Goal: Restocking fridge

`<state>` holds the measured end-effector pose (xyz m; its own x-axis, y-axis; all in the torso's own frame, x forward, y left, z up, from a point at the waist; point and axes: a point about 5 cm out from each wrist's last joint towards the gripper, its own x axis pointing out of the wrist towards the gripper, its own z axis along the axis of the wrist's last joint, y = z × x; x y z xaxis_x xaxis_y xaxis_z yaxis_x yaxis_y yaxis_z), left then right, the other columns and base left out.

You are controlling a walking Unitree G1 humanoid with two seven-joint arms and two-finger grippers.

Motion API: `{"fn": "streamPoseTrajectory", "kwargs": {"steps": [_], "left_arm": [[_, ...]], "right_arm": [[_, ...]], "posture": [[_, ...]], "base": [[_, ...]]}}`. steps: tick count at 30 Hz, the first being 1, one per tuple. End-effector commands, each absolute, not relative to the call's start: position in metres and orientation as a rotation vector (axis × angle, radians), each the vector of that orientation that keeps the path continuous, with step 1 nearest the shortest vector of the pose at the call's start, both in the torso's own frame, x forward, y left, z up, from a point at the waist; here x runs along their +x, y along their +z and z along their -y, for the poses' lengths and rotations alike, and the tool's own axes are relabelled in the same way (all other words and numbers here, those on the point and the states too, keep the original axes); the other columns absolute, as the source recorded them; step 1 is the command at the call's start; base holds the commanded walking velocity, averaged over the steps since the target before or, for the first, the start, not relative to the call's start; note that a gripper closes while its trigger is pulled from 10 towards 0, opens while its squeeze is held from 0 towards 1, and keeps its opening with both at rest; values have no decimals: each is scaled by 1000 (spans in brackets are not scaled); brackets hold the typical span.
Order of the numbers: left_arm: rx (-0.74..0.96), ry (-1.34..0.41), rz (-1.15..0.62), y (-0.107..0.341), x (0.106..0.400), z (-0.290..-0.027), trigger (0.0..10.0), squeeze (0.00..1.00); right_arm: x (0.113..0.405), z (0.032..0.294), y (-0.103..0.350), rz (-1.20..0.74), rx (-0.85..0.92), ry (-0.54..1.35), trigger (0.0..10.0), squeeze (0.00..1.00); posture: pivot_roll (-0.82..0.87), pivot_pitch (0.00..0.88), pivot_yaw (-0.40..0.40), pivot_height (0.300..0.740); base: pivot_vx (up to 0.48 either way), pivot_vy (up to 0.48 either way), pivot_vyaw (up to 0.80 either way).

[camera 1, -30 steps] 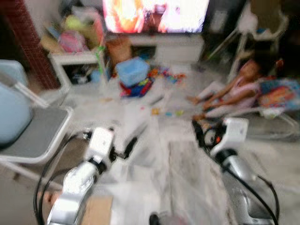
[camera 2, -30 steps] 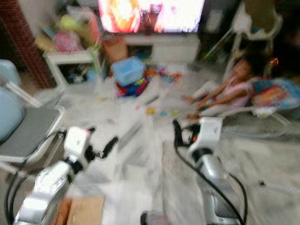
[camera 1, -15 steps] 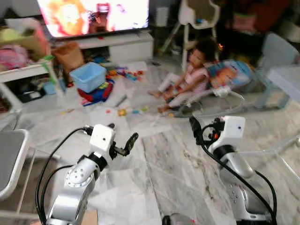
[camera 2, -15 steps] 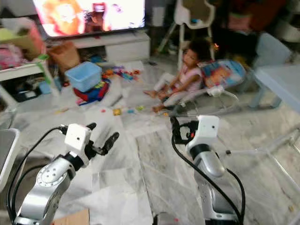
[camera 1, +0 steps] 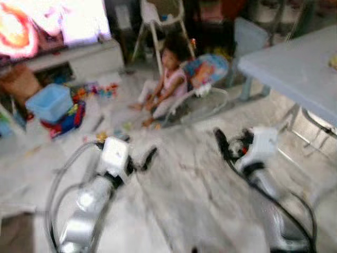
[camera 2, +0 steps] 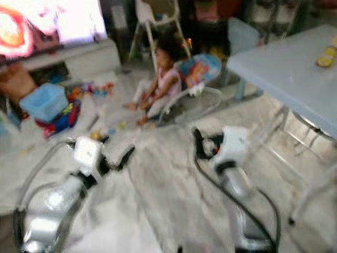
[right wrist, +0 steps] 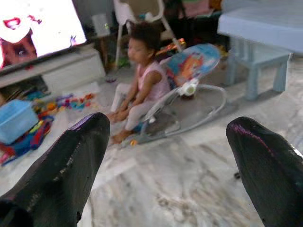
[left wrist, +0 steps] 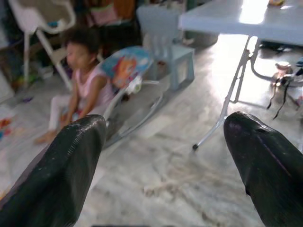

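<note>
Stretching across the room was a grey-veined marble floor, with a lit television at the back, a blue bin among scattered toys, and a child seated by a bouncer seat. A pale folding table stood to the right. No fridge could be made out. Both arms were raised forward over the floor; the left gripper and right gripper each held nothing, fingers spread wide.

floor: glossy veined marble | bin: blue plastic | arms: silver metal
</note>
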<state>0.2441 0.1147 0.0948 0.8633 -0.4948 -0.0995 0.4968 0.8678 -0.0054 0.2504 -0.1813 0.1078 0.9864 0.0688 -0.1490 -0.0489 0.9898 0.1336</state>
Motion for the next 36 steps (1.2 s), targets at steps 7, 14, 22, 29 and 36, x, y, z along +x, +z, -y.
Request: {"fn": "streamPoseTrajectory", "kwargs": {"steps": [7,14,22,29,36], "left_arm": [[46,-505,-81,99,246,-122,10000,0],[56,-514,-67,101,248,-119,10000,0],[51,-518,-64,101,250,-119,10000,0],[47,-526,-56,103,250,-117,10000,0],[49,-522,-53,103,252,-118,10000,0]], "right_arm": [[253,171,116,-118,129,94,10000,0],[254,171,119,-108,136,83,10000,0],[253,170,117,-104,141,73,10000,0],[254,166,120,-90,142,99,10000,0],[259,164,125,-61,118,100,10000,0]], "posture": [[-47,0,26,740],[-56,0,33,740],[-61,0,39,740],[-60,0,38,740],[-58,0,41,740]], "base": [[382,0,-800],[395,0,-800],[411,0,-800],[445,0,-123],[472,0,0]]}}
